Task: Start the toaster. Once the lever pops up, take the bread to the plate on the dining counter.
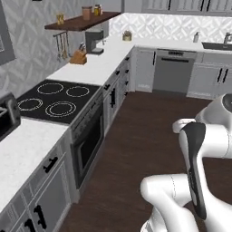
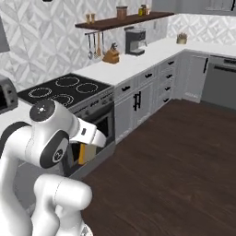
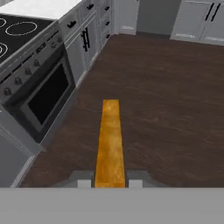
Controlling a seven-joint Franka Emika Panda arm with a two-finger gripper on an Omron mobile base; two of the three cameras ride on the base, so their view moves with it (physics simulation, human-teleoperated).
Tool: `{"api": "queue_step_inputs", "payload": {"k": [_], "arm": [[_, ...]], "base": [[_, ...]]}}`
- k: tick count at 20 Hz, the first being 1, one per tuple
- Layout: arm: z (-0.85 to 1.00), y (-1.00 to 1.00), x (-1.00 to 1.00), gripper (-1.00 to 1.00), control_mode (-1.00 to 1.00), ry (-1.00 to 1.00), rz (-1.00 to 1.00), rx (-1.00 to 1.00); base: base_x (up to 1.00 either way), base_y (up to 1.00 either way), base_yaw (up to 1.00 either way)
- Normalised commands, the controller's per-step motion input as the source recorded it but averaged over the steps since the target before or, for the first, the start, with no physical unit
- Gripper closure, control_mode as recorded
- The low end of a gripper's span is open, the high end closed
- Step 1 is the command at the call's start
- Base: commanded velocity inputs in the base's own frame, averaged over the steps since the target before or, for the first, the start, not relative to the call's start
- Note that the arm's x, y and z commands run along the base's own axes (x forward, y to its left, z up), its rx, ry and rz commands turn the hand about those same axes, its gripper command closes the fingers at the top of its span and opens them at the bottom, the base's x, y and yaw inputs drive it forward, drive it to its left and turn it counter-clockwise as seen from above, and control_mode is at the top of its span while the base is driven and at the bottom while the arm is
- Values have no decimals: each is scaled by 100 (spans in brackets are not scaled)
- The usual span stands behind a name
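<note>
My gripper (image 3: 109, 183) pinches the bread (image 3: 109, 144) edge-on over dark wood floor (image 3: 166, 109); its long axis points straight away from my hand. Beyond are the oven (image 3: 43, 94) and stovetop (image 1: 56, 99); the toaster (image 1: 8, 115) sits at far left.

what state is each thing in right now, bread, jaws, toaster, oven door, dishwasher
bread: held edge-on in the jaws, out over the wood floor
gripper: jaws shut on the bread
toaster: on the counter, slots and levers not readable
oven door: closed
dishwasher: closed
</note>
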Motion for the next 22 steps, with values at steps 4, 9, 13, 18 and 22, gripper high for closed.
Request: {"api": "queue_step_inputs", "payload": {"k": [4,9,13,18,22], "arm": [[0,0,0,100,100,0,0,0],[0,0,0,100,100,0,0,0],[0,0,0,100,100,0,0,0],[0,0,0,100,100,0,0,0],[0,0,0,100,100,0,0,0]], "base": [[100,-73,-26],[65,-98,-43],[45,-100,-47],[47,-100,-44],[56,-100,-30]]}}
